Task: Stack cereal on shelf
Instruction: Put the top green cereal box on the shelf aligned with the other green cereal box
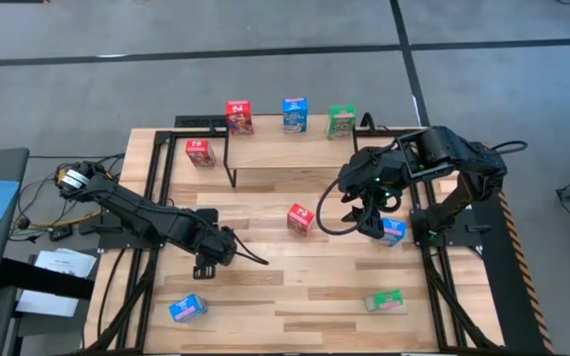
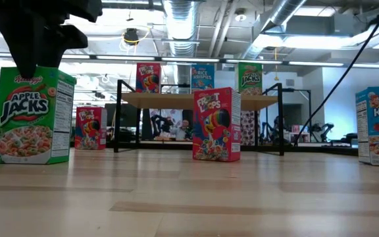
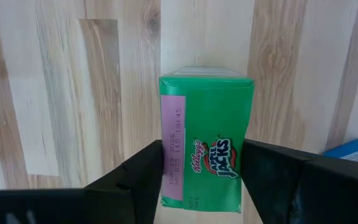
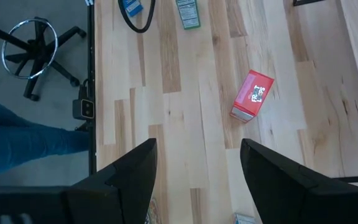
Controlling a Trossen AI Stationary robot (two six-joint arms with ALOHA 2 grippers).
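While the left gripper [image 1: 216, 249] stood at 9 o'clock of the slatted wooden tabletop [image 1: 265, 287], the task was judged to be about a third done. Three small cardboard cereal boxes had been set upright in a row on the low light-wood shelf on black wire legs [image 1: 285, 155] at 12 o'clock: a red shelf box [image 1: 238, 117], a blue shelf box [image 1: 294, 114] and a green shelf box [image 1: 341, 122].

Six boxes were left on the table. A green Apple Jacks cereal box [image 3: 207, 149] was seen between the left gripper's fingers, which were pressed against its two sides. It was thus judged to be grasped, though in the low view it was shown upright with its base on the wood, not yet lifted.

A red Froot Loops box [image 1: 301, 220] was found upright near the table's centre. A second red table box [image 1: 200, 151] stood at 10 o'clock, just beside the shelf's leg. A blue Rice Krispies box [image 1: 394, 229] was placed at 3 o'clock, close to the right gripper [image 1: 372, 223], whose fingers were spread wide with nothing between them. A blue box standing upright [image 1: 187, 309] was seen at 7 o'clock and a green box standing upright [image 1: 385, 301] at 5 o'clock.

A second tier on the shelf would probably be needed.
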